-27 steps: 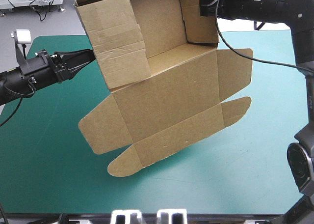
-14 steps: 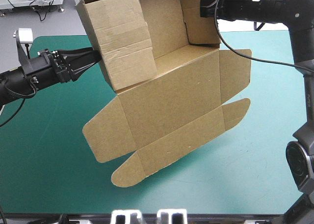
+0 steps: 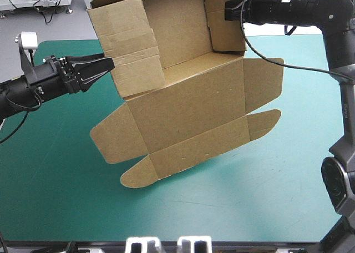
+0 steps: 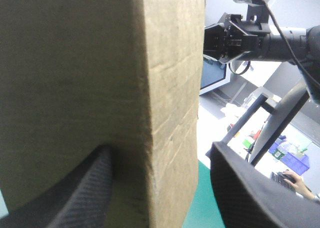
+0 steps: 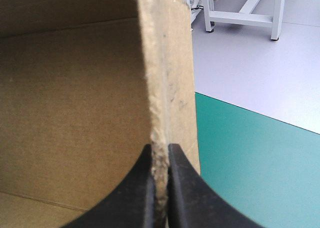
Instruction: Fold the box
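We judge the fold to be in its middle: the box (image 3: 172,31) hangs in the air above the teal-green desk (image 3: 61,197), tilted, its side walls raised while the lid (image 3: 188,106) with its rounded flaps droops flat toward the desk's near edge, seemingly clear of the cover. Our right end effector (image 5: 159,148) is pressed together on the top edge of the right wall (image 3: 226,28), the board pinched between its black fingers and carrying the whole sheet. Our left end effector (image 4: 160,148) is spread, its fingers either side of the left wall's (image 3: 130,47) outer corner, not clamped. The next move, as we read it, calls for the left to close on that wall or press it square while the right holds firm, since a single pinch lets the sheet swing
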Action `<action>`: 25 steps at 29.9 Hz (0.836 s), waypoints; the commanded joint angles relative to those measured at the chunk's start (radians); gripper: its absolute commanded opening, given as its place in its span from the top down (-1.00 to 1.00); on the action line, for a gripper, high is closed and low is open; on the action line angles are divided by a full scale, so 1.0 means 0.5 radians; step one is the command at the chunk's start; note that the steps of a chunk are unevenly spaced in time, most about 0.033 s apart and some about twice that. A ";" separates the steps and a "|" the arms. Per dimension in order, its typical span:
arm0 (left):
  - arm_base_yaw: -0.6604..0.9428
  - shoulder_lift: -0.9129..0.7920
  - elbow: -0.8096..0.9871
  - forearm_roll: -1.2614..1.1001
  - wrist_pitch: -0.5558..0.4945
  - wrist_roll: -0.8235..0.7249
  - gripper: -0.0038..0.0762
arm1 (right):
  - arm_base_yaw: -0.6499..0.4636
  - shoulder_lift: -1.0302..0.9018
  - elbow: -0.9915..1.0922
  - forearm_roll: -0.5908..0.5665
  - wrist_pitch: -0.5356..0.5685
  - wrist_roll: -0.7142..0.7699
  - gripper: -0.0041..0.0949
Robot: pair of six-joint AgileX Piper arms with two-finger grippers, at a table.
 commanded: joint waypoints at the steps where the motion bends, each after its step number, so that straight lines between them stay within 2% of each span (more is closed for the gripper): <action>1: -0.015 -0.049 -0.069 -0.020 0.021 0.001 -0.15 | -0.001 -0.091 -0.056 0.129 -0.157 0.024 0.93; 9: -0.015 -0.049 -0.069 0.120 -0.269 -0.106 -0.14 | 0.075 -0.091 -0.056 0.154 -0.157 0.024 0.92; 16: -0.015 -0.049 -0.069 0.120 -0.367 -0.114 -0.14 | 0.267 -0.091 -0.056 -0.061 -0.194 0.077 0.92; 20: -0.015 -0.049 -0.069 0.120 -0.518 -0.145 -0.14 | 0.314 -0.095 -0.056 -0.081 -0.177 0.091 0.92; 22: -0.015 -0.049 -0.069 0.140 -0.563 -0.145 -0.09 | 0.338 -0.095 -0.056 -0.085 -0.166 0.101 0.92; 25: -0.015 -0.049 -0.069 0.188 -0.615 -0.155 0.13 | 0.391 -0.095 -0.056 -0.119 -0.141 0.106 0.92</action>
